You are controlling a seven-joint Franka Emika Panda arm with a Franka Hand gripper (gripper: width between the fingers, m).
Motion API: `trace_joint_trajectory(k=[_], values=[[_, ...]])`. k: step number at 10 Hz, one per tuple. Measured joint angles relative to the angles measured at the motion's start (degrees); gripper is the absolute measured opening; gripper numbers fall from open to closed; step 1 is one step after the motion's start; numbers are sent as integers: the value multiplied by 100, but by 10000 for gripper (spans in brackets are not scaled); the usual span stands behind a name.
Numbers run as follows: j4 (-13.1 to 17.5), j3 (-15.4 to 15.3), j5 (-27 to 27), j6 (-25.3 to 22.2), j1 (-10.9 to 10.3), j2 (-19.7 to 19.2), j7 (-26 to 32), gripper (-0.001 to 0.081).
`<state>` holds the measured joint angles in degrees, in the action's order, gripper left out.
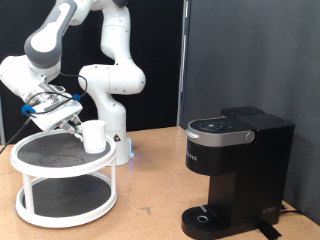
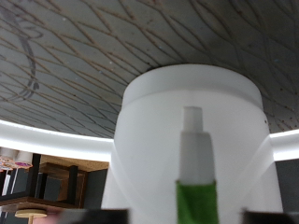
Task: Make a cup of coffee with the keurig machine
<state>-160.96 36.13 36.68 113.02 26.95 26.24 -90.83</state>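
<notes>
White cup (image 1: 94,136) sits upright on the top shelf of a round two-tier stand (image 1: 64,178), right at our hand (image 1: 72,122). In the wrist view the cup (image 2: 192,140) fills the frame with its green-and-white handle toward the hand. The hand is partly open; we cannot tell if it is closing. Black keurig machine (image 1: 235,170) stands well apart from the hand on the wooden worktop (image 1: 150,215), lid down.

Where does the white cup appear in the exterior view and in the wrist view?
Exterior view: the cup stands on the round stand's top shelf, at the gripper.
Wrist view: the cup fills the centre, behind its handle.
Shared landmark: the shelf's dark patterned surface.
</notes>
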Motion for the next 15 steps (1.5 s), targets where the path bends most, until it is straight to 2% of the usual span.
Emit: trace_joint_trajectory(k=[1, 2, 3, 4, 8, 10, 13, 15], values=[[11, -1, 19, 4, -9, -35, 0, 74], [20, -1, 37, 4, -20, -64, 0, 74], [28, -1, 43, -11, -21, -72, 0, 18], [56, 1, 43, -94, -20, -72, -3, 8], [422, 9, 39, -1094, 79, 64, -273, 8], [647, 9, -223, -1610, 109, 145, -498, 8], [522, -78, 76, -1362, 72, 134, -512, 8], [428, -360, 489, -1101, -135, 95, -609, 7]])
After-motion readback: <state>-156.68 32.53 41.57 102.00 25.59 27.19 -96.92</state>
